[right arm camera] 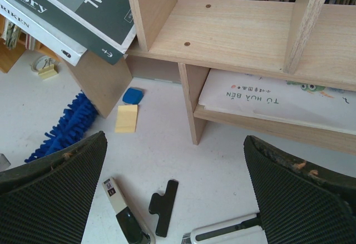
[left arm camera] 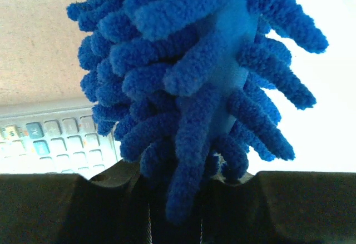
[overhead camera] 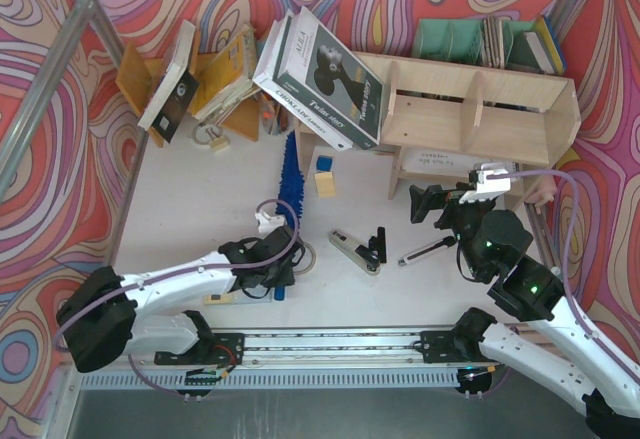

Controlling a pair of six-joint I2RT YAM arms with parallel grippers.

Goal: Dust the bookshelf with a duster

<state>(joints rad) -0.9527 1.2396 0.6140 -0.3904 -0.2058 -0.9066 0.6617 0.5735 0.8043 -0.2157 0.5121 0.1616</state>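
Duster gripped, shelf not yet touched.
The left gripper (overhead camera: pixel 278 267) is clamped on the near end of the duster (overhead camera: pixel 291 184), probably its handle, though fluff hides it. The head points far, toward the left end of the bookshelf (overhead camera: pixel 480 109), ready for sweeping. The right gripper (right arm camera: pixel 175 185) hangs empty near the lower tier, jaws wide apart.
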